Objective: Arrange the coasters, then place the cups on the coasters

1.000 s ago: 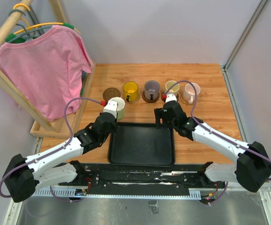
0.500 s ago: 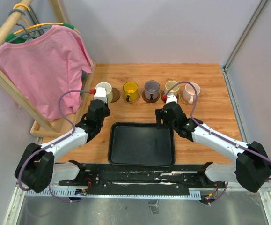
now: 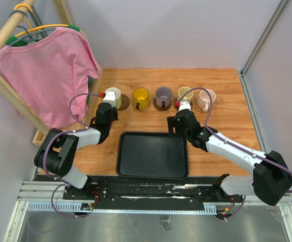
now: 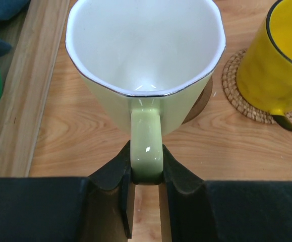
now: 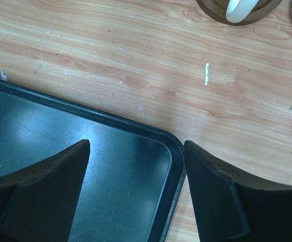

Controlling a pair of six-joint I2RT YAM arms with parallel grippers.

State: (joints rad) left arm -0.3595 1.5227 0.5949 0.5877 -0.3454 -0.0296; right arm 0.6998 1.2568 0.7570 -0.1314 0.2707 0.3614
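A white cup [image 4: 146, 60] with a pale yellow-green outside sits at the left end of the row [image 3: 113, 94]. My left gripper [image 4: 146, 174] [image 3: 108, 104] is shut on its handle. The cup is over a dark brown coaster [image 4: 205, 101] that peeks out at its right; I cannot tell whether it touches. The yellow cup [image 3: 141, 97] [image 4: 274, 60] stands on a woven coaster [image 4: 239, 96]. The grey-purple [image 3: 163, 95], cream [image 3: 185, 94] and pink [image 3: 206, 99] cups stand on coasters further right. My right gripper [image 5: 135, 147] [image 3: 178, 128] hangs open over the tray's far right corner.
The black tray [image 3: 152, 156] [image 5: 40, 126] lies between the arms, near the front. A wooden rack [image 3: 45, 137] with a pink shirt [image 3: 50, 75] stands at the left; its base rail [image 4: 19, 96] runs close beside the held cup.
My left arm carried the cup from beside the tray's far left corner back and left to the brown coaster at the row's left end. The right arm has barely moved.
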